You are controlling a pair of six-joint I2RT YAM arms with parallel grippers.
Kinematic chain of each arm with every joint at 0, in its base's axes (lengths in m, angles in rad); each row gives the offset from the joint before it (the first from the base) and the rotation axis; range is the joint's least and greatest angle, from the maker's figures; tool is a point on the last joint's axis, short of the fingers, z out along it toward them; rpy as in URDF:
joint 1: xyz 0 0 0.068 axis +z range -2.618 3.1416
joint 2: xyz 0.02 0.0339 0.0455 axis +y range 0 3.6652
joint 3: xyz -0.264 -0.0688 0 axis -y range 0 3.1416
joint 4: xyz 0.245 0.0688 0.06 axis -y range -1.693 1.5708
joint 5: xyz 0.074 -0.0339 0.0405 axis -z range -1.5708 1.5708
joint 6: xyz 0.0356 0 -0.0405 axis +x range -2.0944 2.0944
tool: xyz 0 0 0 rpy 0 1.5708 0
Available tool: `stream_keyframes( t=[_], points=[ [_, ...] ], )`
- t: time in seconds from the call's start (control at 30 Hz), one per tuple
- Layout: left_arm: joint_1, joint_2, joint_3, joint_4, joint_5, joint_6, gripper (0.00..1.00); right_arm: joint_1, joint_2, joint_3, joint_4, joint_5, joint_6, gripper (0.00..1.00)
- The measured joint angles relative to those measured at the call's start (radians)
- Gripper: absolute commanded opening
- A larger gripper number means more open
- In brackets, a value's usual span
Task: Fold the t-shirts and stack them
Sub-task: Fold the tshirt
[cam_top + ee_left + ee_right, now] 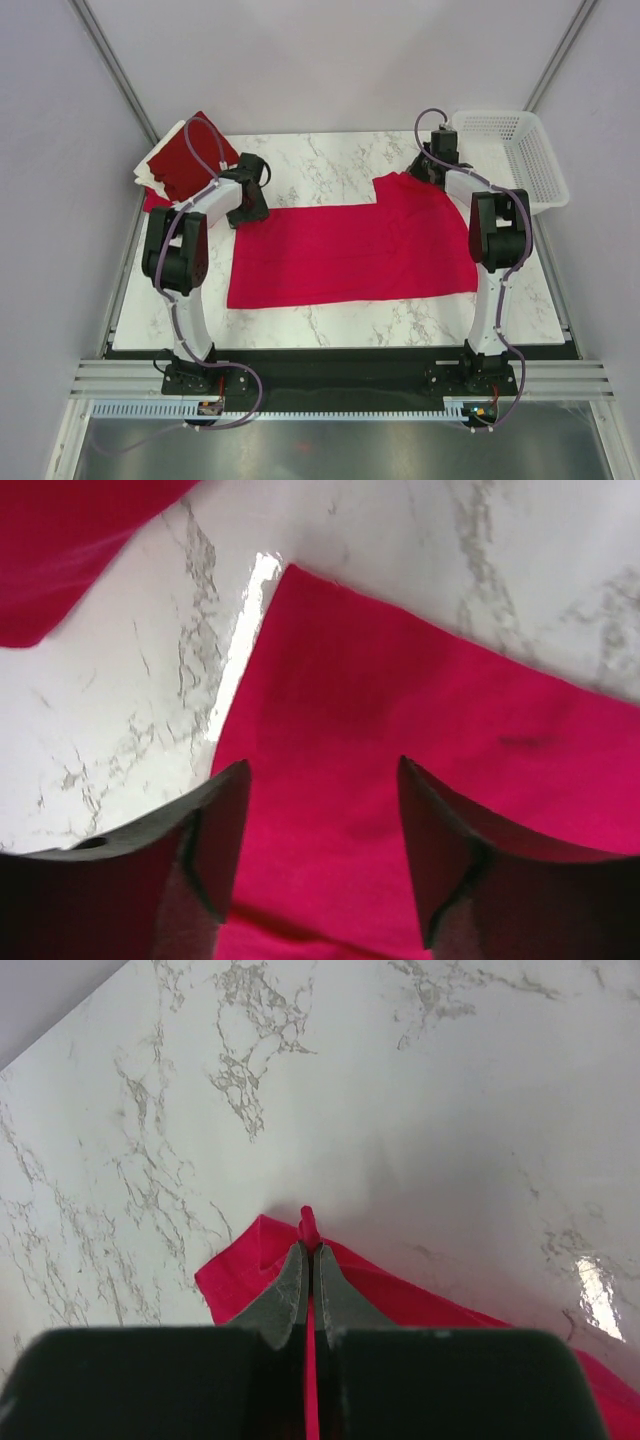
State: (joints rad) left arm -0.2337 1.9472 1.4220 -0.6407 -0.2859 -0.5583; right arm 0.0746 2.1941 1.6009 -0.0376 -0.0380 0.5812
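Marble counter point(330, 160), plain pale walls all round, nothing fancy. So the crimson t-shirt point(350, 255) is lying flat across the middle, and the folded stack point(185, 160) of dark red and cream ones sits at the far left corner.

At the shirt's far right corner my right hand point(308, 1250) is pinched closed on the cloth. You can see a sliver of it poking out between the tips. Over at the far left corner my left hand point(320, 780) is gaping, tips just above the cloth near its edge, nothing gripped.

I reckon the step is landing that second grab so both far corners can come toward me for a fold. Note to self:
- drop the left low enough to actually catch the hem
- bite near the corner, not mid-edge
- don't lift the right until both have hold, or the cloth will probably skew

That marble looks slick too, so the shirt may slide.
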Motion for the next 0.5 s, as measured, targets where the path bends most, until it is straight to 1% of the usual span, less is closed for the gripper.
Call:
stream_keyframes(
  t=[0.1,0.17,0.33,0.5],
  points=[
    [0.0,0.077,0.034,0.013,-0.047,0.002,0.64,-0.003,0.012,-0.005,0.008,-0.021,0.001,0.0],
    [0.0,0.099,0.058,0.019,-0.074,0.003,0.64,-0.005,0.015,-0.008,0.014,-0.036,0.003,0.0],
    [0.0,0.104,0.09,0.057,-0.133,0.016,0.64,-0.006,0.015,-0.008,0.032,-0.053,0.005,0.0],
    [0.002,0.108,0.098,0.084,-0.152,0.033,0.63,-0.008,0.015,-0.008,0.032,-0.064,0.01,0.0]
  ],
)
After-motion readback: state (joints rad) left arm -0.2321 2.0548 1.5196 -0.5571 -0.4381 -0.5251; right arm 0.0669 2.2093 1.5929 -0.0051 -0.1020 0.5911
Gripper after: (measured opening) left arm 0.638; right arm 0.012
